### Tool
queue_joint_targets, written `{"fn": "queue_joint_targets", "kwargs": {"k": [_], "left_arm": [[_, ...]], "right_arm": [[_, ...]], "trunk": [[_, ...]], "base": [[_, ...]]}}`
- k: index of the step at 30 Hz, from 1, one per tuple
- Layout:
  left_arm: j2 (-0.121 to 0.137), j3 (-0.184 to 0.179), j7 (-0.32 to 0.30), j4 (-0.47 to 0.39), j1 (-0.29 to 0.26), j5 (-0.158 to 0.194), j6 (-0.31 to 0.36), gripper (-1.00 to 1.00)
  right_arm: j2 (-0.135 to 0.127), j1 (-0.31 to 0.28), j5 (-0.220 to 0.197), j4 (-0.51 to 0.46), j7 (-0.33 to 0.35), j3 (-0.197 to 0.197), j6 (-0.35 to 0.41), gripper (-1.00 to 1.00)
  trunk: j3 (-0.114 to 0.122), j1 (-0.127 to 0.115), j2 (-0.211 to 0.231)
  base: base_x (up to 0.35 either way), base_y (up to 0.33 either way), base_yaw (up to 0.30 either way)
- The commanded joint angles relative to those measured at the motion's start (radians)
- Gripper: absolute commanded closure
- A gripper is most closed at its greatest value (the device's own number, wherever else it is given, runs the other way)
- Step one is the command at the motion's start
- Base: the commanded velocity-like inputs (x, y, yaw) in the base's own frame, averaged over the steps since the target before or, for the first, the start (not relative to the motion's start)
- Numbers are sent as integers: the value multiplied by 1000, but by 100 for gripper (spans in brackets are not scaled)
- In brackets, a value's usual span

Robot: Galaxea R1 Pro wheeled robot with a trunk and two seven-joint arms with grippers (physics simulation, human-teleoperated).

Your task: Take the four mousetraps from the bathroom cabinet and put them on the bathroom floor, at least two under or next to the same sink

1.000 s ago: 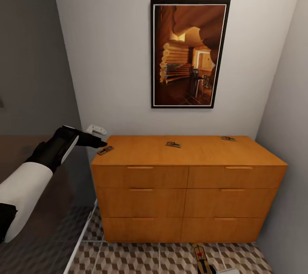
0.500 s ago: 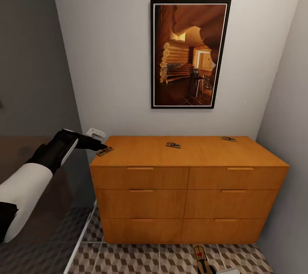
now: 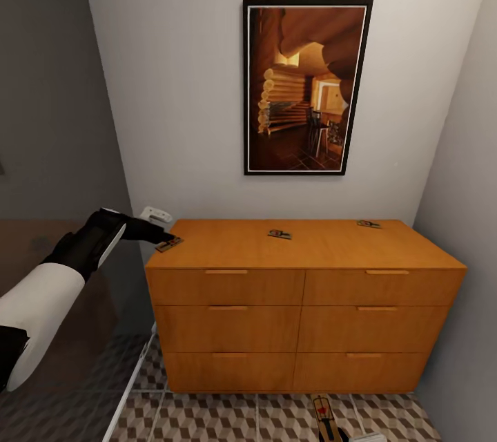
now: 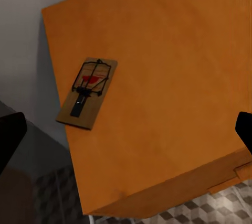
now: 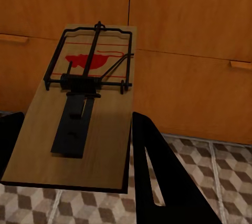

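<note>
The orange-brown cabinet (image 3: 304, 304) stands against the wall with three mousetraps on its flat top: one at the left edge, one mid-top (image 3: 279, 234), one at the back right (image 3: 368, 224). My left gripper (image 3: 164, 229) hovers at the left edge, open, its fingers (image 4: 10, 135) spread wide either side of the left trap (image 4: 86, 93) and not touching it. My right gripper (image 5: 76, 124) is shut on another mousetrap (image 5: 86, 114), held low in front of the drawers above the cube-patterned bathroom floor (image 3: 207, 421); the same trap shows at the head view's lower edge (image 3: 324, 418).
A framed picture (image 3: 307, 86) hangs above the cabinet. A glass shower partition with a white bottom rail (image 3: 131, 387) runs along the cabinet's left side, with dark shower floor (image 3: 62, 394) behind it. A grey wall (image 3: 462, 152) closes in on the cabinet's right.
My left gripper has dipped slightly toward the cabinet's left edge. The traps on the cabinet top and the held trap have stayed where they were.
</note>
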Motion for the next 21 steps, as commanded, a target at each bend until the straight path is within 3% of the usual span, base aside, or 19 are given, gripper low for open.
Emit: {"fn": "queue_joint_targets", "kwargs": {"k": [1,4,6,8,10,15,21], "left_arm": [[1,-3,-6,-1,-1,-4,-7,-100],[2,-2,-47,-1,-1,-5,-45,-100],[10,0,-128,-3,-1,-7,-67,-100],[36,2,-245,-7,-1,-9,-79,-100],[56,3,-307,-10,-1,-9,-83,-100],[78,1,-349,-9,-1,-10,-127,-100],[82,0,-353,-4,-1,-11,-147,-100]], "right_arm": [[0,0,0,1,5,-1,-3,100],[0,-1,0,1,5,-1,-3,100],[0,-1,0,1,5,-1,-3,100],[0,-1,0,1,5,-1,-3,100],[0,-1,0,1,5,-1,-3,100],[0,-1,0,1,5,-1,-3,100],[0,-1,0,1,5,-1,-3,100]], "trunk": [[-1,0,-1],[-1,0,-1],[-1,0,-1],[-1,0,-1],[-1,0,-1],[-1,0,-1],[-1,0,-1]], "base": [[0,0,0],[0,0,0],[0,0,0],[0,0,0],[0,0,0],[0,0,0],[0,0,0]]}}
